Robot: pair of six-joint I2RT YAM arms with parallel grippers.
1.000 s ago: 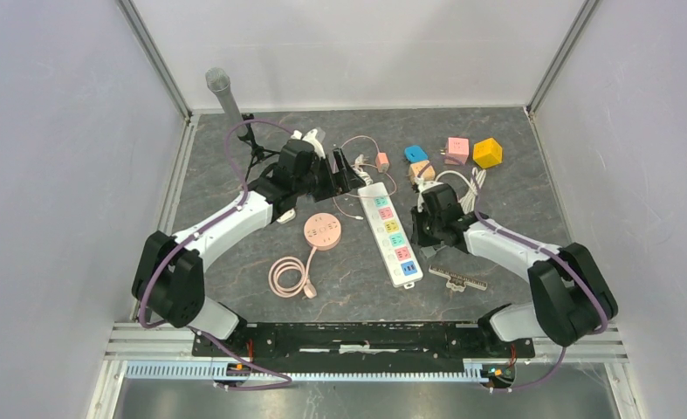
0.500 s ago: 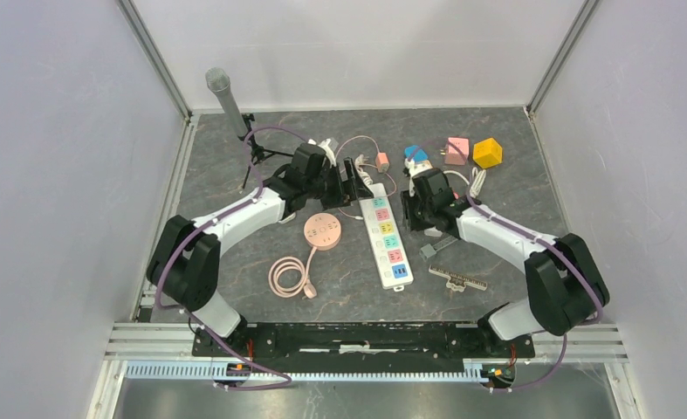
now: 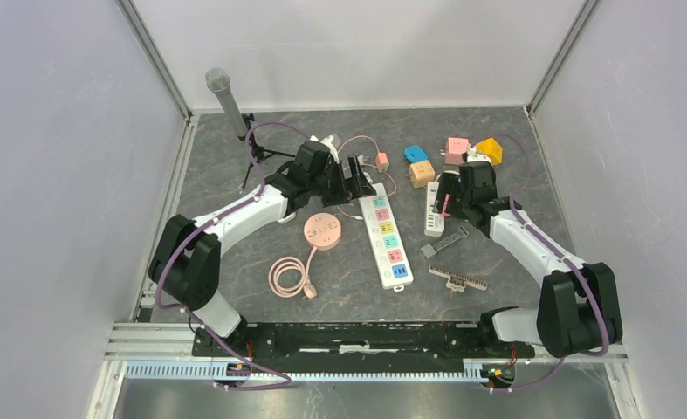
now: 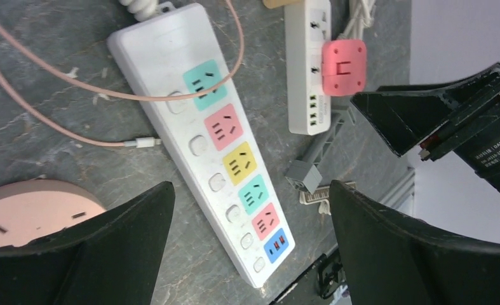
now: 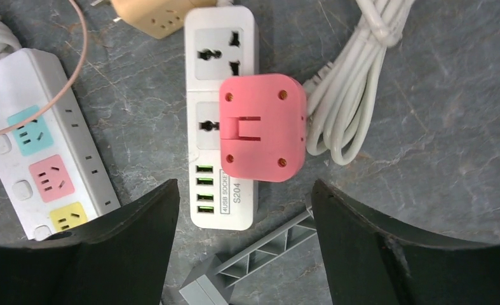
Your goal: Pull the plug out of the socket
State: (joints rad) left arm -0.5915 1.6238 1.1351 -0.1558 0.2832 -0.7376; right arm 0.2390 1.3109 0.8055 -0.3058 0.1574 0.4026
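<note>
– While my right claw (image 5: 244, 190) hangs wide over the counter (image 5: 438, 159), gripping nothing, the pink plug (image 5: 263, 127) lies just beyond the gap between its fingers.

– Where exactly?

– On the short white strip (image 5: 222, 51). It covers the second socket from the far end and overhangs the edge toward the coiled white cable (image 5: 355, 82), which lies off that side of the strip.

– Seated or loose?

– Cannot tell from above. Only its flat back shows, with four screw holes and a folded tab.

– What else is close by?

– A grey lattice bar (image 5: 260, 254) lies at an angle off the strip's near end. On the other side lies the long strip (image 5: 44, 159) with coloured sockets, near the short one but apart from it.

– And the other arm?

– My left claw (image 4: 252, 187) is wide too, holding nothing, above that long strip. A thin pink cord (image 4: 171, 95) loops across the strip's far end, and a round pink hub (image 4: 31, 210) rests on the counter beside one finger.
</note>
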